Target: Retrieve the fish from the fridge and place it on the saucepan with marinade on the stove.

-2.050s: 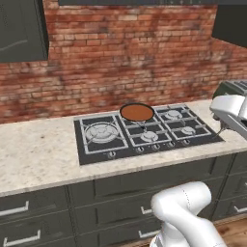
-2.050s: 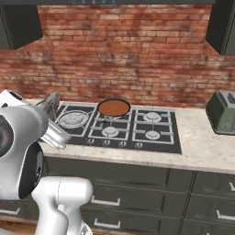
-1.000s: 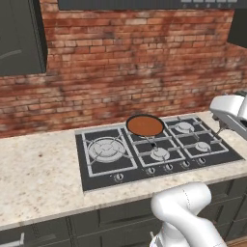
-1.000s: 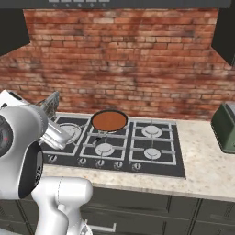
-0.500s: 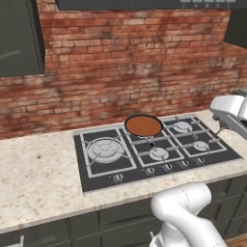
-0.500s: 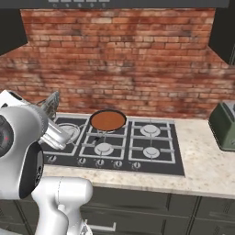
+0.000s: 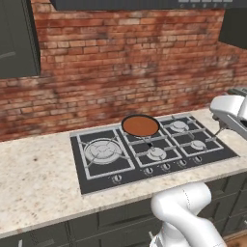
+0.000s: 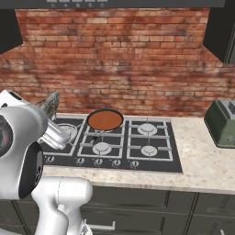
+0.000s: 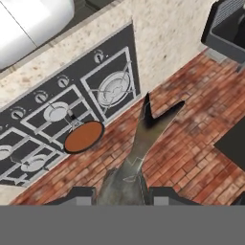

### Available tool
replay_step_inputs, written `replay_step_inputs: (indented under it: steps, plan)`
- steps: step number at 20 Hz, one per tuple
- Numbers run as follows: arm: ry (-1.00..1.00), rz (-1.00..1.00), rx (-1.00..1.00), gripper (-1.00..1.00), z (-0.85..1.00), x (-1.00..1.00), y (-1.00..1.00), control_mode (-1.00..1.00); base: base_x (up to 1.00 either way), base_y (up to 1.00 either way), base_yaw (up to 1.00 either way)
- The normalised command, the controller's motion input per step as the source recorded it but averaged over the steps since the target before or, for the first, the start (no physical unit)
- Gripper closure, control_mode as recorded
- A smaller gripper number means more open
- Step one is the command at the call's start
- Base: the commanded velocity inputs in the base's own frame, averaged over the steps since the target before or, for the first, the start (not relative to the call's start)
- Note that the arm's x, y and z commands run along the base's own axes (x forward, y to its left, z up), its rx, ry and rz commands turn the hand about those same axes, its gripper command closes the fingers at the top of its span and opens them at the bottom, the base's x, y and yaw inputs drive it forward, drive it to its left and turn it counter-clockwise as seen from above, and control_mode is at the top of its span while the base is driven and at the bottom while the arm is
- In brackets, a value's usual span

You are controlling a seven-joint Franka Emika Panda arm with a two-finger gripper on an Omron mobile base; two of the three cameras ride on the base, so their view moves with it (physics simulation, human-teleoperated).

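Barely shifted, hand point(image 9: 123, 191) still clamps the fish point(image 9: 143, 139) high beside the stove point(image 9: 72, 110).

No legible text, labels or numbers anywhere.

The left base view looks forward and down from behind the arm's left side, facing the brick wall point(image 7: 120, 72), with the stove point(image 7: 149, 152) at mid-distance in the centre of the speckled counter point(image 7: 38, 188). The right base view faces the same wall from the arm's right side — both share the stove, the saucepan point(image 8: 105, 120) on its rear burner and the brick backsplash — and also takes in a green toaster point(image 8: 222, 123) far right. The hand view looks from high above, rolled so the stove point(image 9: 72, 105) runs diagonally, with the saucepan point(image 9: 83, 137) small and well off — the fish point(image 9: 143, 143) close before the lens.
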Motion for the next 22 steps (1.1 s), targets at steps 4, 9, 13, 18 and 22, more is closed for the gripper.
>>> replay_step_inputs:
  steps: [4, 9, 13, 18, 22]
  plan:
    - [0.0, 0.0, 0.0, 1.0, 0.0, 0.0, 0.0, 1.0, 0.01, 0.0, -0.01]
    - [0.17, 0.0, 0.0, 1.0, -0.01, 0.44, 0.0, -1.0, 0.03, 0.0, 0.0]
    - [0.22, 0.0, 0.0, 1.0, -0.17, 0.58, 0.0, -1.0, 0.0, 0.0, 0.0]
    - [0.14, 0.0, -0.02, 1.0, -0.27, 0.35, 0.08, -1.0, 0.0, 0.0, 0.0]
    - [0.12, 0.0, -0.07, 1.0, -0.5, 0.32, 0.11, -1.0, 0.0, 0.0, 0.0]
